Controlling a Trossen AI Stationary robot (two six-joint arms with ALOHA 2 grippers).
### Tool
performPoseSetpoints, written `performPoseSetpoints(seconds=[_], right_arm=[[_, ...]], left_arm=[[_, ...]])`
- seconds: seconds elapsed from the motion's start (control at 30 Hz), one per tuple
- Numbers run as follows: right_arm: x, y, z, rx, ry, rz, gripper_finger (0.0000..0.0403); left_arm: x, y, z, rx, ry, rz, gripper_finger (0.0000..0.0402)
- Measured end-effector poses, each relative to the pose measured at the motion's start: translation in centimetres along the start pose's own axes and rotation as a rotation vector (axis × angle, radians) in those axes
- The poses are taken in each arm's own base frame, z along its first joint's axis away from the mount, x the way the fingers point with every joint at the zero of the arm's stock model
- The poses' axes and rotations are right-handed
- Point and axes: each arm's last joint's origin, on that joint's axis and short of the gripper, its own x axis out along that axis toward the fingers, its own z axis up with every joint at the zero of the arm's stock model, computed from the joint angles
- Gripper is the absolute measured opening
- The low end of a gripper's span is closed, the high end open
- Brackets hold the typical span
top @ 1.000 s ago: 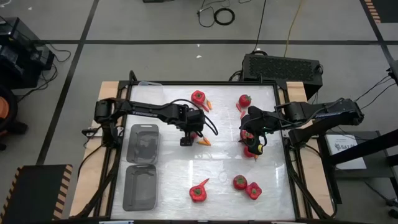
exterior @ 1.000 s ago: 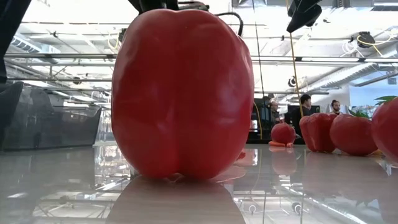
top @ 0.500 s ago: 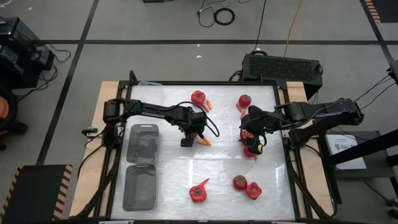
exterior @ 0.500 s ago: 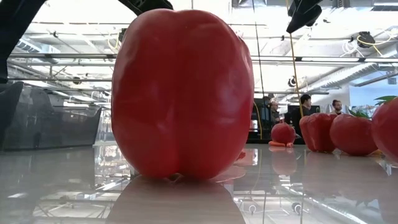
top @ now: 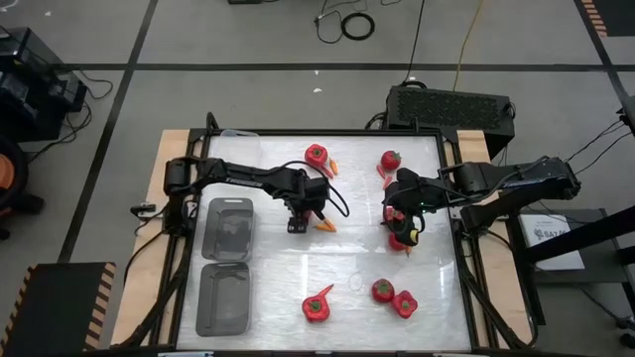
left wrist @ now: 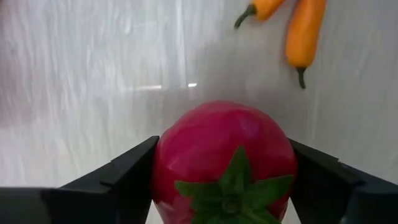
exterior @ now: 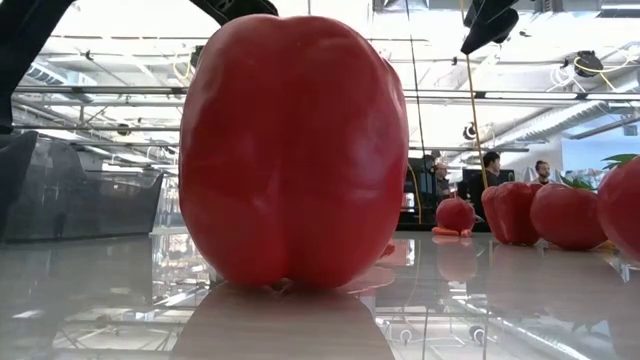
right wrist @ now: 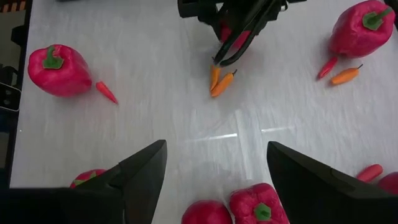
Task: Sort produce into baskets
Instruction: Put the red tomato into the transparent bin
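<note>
A red tomato (left wrist: pixel 221 149) with a green stem stands on the white table near its middle, and my left gripper (top: pixel 303 213) is down over it and shut on it. Two orange chili peppers (top: pixel 325 225) lie just beside it. Two clear baskets (top: pixel 206 228) (top: pixel 201 297) stand along the table's left side. My right gripper (right wrist: pixel 216 149) hangs open above the table's right part, over red peppers (right wrist: pixel 261 208), and holds nothing. My left gripper has the tomato between its two fingers, one finger on each of two opposite sides (left wrist: pixel 163 168). The fingers come from above, pointing down. The tomato stands upright, stem up, with its underside on the table.
More red produce stands about: at the far middle (top: pixel 316 154), far right (top: pixel 390 161), near middle (top: pixel 316 307) and near right (top: pixel 383 291) (top: pixel 404 303). The near-middle pepper (exterior: pixel 292 150) fills the low view. A small red chili (right wrist: pixel 106 92) lies loose.
My left arm has sunk a little toward the tomato. The tomato and the orange chilis have stayed where they were.
</note>
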Motion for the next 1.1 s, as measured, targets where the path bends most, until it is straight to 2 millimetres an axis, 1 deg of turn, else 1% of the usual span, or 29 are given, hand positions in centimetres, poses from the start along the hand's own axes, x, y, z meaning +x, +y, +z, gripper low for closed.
performPoseSetpoints(seconds=[0.07,0.13,0.23,0.33,0.5,0.6,0.67,0.77,0.93,1.1], right_arm=[[0.0,0.0,0.0,0.001,-0.001,-0.004,0.027],[0.0,-0.1,0.0,0.002,-0.01,-0.026,0.027],[0.0,-0.1,0.2,0.004,-0.034,-0.052,0.027],[0.0,-0.1,0.6,-0.008,-0.076,-0.072,0.027],[0.0,-0.2,1.3,-0.012,-0.149,-0.076,0.027],[0.4,-0.3,1.9,-0.008,-0.178,-0.079,0.027],[0.9,-0.3,2.0,-0.01,-0.165,-0.087,0.027],[2.1,-0.4,2.5,-0.004,-0.154,-0.097,0.027],[4.9,-0.3,3.4,0.013,-0.126,-0.108,0.027],[7.6,-0.6,4.9,0.034,-0.19,-0.108,0.027]], left_arm=[[-0.4,0.2,-0.2,-0.007,0.014,-0.002,0.0296],[-1.3,0.3,-0.5,-0.014,0.04,-0.006,0.0295],[-3.7,0.9,-0.7,-0.029,0.016,0.002,0.0294],[-6.2,1.8,-1.5,-0.071,-0.018,0.016,0.0294],[-10.7,4.3,-3.8,-0.172,-0.089,0.053,0.0293],[-12.5,6.2,-5.6,-0.246,-0.107,0.078,0.0293],[-13.5,7.6,-6.8,-0.302,-0.116,0.097,0.0293],[-14.5,9.8,-8.8,-0.383,-0.108,0.121,0.0293],[-14.9,13.0,-12.0,-0.501,-0.06,0.113,0.0293],[-13.8,15.4,-15.3,-0.62,-0.033,0.063,0.0293]])
